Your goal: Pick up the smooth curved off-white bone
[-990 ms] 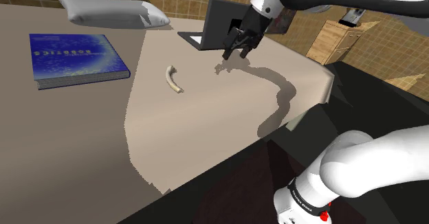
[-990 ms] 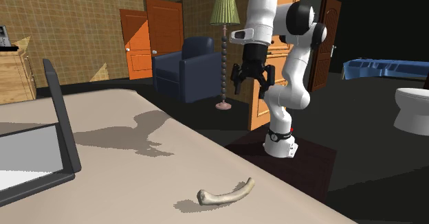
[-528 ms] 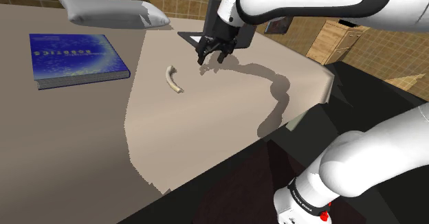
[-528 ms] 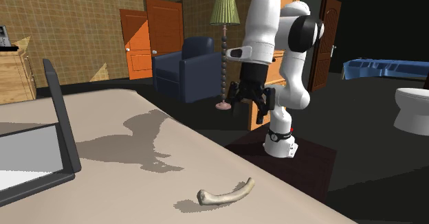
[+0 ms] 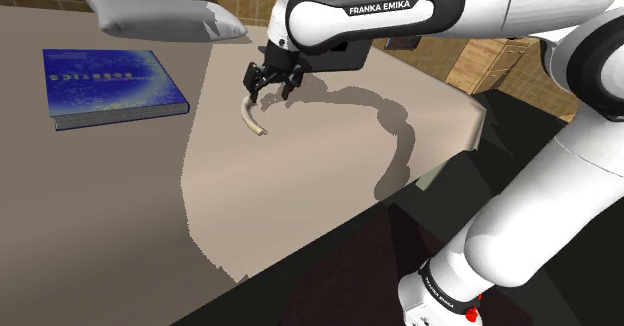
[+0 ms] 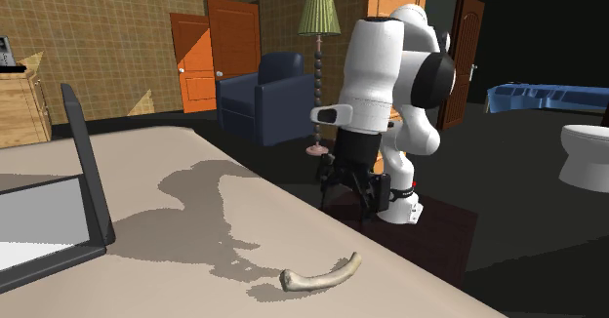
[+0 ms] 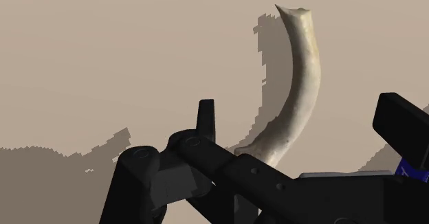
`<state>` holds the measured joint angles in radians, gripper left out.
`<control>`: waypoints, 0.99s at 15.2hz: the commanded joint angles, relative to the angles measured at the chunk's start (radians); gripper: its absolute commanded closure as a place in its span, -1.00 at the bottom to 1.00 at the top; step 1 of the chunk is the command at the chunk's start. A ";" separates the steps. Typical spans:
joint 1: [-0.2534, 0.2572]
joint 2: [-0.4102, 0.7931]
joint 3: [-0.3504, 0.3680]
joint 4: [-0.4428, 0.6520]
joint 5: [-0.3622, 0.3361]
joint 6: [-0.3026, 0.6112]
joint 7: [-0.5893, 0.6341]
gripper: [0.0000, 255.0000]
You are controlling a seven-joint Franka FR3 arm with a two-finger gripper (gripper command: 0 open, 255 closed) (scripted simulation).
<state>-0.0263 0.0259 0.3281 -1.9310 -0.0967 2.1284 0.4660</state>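
One bone (image 5: pixel 251 118), one book (image 5: pixel 110 82), one pincer (image 5: pixel 267 91)

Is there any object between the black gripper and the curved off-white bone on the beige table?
Nothing visible does. The black two-finger gripper hangs open over the curved off-white bone, with only beige tabletop around it; the blue book lies well aside.

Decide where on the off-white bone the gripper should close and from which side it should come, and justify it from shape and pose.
Grip the bone at mid-shaft, coming straight down from above with the open gripper turned to close across the narrow width. It lies flat on the table, and the middle looks evenly slender, the ends less regular.
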 commanded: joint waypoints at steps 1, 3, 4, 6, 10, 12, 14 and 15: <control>0.011 0.084 0.008 0.058 -0.045 0.010 0.053 -1.00; 0.029 0.170 0.008 0.129 -0.088 0.006 0.100 -1.00; 0.040 0.213 0.006 0.168 -0.108 0.002 0.121 -1.00; 0.049 0.244 0.001 0.185 -0.122 0.010 0.136 -1.00; 0.051 0.261 -0.003 0.154 -0.134 0.057 0.147 -1.00; 0.052 0.271 -0.005 0.139 -0.140 0.080 0.153 -1.00; 0.052 0.274 -0.006 0.135 -0.142 0.087 0.155 -1.00; 0.053 0.274 -0.005 0.136 -0.142 0.086 0.157 1.00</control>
<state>0.0266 0.2993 0.3229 -1.7933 -0.2383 2.2120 0.6216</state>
